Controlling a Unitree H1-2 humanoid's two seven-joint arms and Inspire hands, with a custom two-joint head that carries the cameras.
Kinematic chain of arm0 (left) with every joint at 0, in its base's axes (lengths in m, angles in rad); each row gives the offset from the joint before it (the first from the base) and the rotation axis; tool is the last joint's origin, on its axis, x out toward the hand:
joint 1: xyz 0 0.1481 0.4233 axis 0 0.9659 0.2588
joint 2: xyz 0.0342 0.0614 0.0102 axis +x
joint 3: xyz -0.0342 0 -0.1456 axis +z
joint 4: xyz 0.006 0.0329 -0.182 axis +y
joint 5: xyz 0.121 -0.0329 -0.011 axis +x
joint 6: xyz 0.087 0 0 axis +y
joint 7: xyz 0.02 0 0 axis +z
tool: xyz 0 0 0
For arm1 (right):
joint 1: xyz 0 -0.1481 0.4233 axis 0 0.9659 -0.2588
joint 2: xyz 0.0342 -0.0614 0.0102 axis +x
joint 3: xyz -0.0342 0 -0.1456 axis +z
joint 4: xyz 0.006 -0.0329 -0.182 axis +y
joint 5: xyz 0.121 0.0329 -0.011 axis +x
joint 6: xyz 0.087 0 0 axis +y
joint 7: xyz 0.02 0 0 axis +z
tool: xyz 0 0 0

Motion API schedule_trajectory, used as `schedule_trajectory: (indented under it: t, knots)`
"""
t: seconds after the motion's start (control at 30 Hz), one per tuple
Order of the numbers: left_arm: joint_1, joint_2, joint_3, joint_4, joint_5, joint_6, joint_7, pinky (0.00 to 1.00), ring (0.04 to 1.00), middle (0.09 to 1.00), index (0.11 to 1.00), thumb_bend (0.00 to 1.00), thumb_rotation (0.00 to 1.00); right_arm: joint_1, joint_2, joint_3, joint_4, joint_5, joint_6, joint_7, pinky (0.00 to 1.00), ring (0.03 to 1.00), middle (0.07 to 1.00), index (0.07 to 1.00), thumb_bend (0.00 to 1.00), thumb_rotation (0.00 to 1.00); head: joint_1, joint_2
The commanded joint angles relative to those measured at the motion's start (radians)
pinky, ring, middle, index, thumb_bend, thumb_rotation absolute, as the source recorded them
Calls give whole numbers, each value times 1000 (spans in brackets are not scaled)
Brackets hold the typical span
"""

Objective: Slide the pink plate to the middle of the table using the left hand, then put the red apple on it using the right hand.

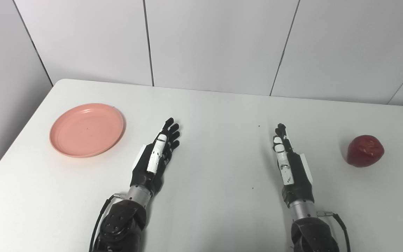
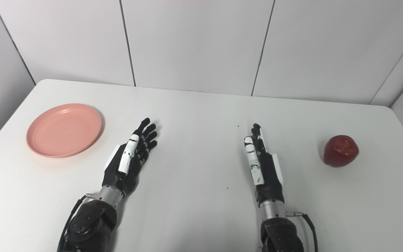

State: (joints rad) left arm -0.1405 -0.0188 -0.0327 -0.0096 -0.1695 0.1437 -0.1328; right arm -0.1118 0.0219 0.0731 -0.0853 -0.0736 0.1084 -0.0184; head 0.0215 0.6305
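Both arms are black, with bulky rounded forearm housings near the bottom edge. A short silver metal cylinder forms each wrist, with a small metal fitting sticking out sideways. A thin black cable loops along the outer side of each forearm. The left hand (image 1: 154,159) is black with a white thumb marked by dark bands, and a white plate shows on its outer edge. The right hand (image 1: 289,161) matches it: black fingers, white banded thumb, white side plate.
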Motion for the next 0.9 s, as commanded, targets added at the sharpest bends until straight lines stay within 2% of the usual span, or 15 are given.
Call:
schedule_trajectory:
  t: [0.0, 0.6, 0.87]
  knots:
    - [-7, -7, -2, -15, -5, 2, -1, 977, 976, 973, 967, 406, 1000, -21, 5, 0, -20, 1, -46, 0, 1000, 1000, 1000, 1000, 254, 1000, 1, -2]
    - [-9, -4, -6, -6, -1, -1, -6, 983, 978, 974, 969, 414, 1000, -21, 4, -2, -12, 9, -59, 4, 1000, 1000, 1000, 1000, 254, 1000, 6, -8]
    - [-5, -22, -15, 8, 8, -7, 6, 970, 968, 964, 956, 394, 1000, -15, -7, -12, -3, 24, -65, 13, 1000, 1000, 1000, 1000, 234, 1000, 82, -46]
